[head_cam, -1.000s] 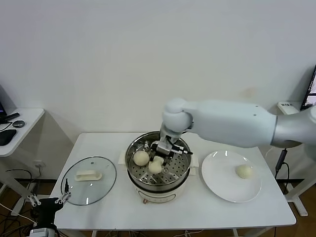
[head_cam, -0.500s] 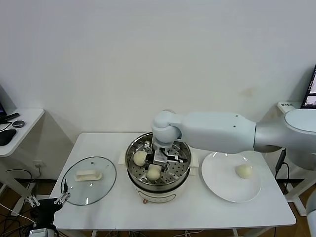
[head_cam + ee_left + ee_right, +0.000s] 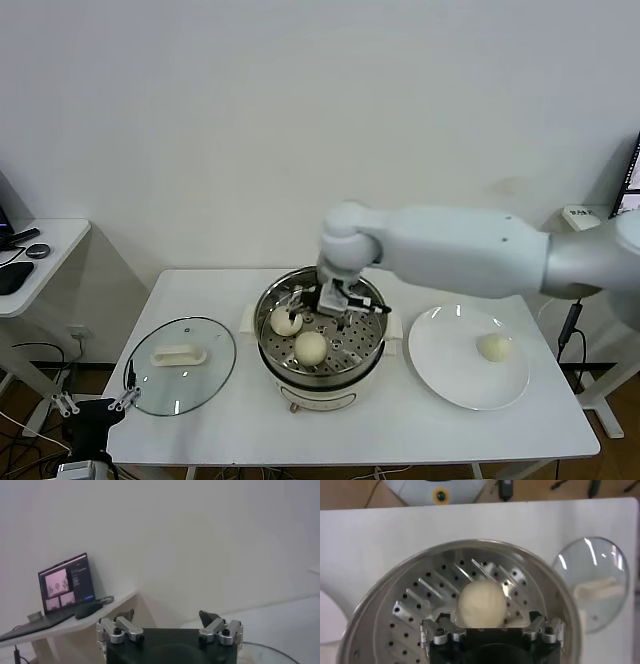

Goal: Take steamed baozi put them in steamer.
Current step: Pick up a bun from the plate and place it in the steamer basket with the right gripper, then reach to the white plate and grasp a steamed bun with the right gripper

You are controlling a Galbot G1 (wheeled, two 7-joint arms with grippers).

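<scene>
The steamer [image 3: 345, 372] stands mid-table. Two baozi lie on its perforated tray: one at the left [image 3: 285, 321], one nearer me [image 3: 311, 347]. A third baozi [image 3: 494, 347] lies on the white plate [image 3: 450, 375]. A fourth does not show. My right gripper [image 3: 333, 298] hangs open and empty just above the tray. In the right wrist view the gripper [image 3: 489, 630] has its fingers [image 3: 432, 635] spread wide, and a baozi [image 3: 481, 605] rests free on the tray of the steamer [image 3: 415, 605]. My left gripper [image 3: 95, 408] is parked low beyond the table's left front corner, open and empty [image 3: 167, 622].
A glass lid with a white handle [image 3: 180, 375] lies on the table left of the steamer, and shows in the right wrist view [image 3: 592, 585]. A side table [image 3: 45, 245] with a laptop [image 3: 65, 582] stands far left. The right arm spans above the plate.
The right gripper dipped into the steamer, left a baozi on the tray near the front, then rose and drew back a little. The left arm has not moved.
</scene>
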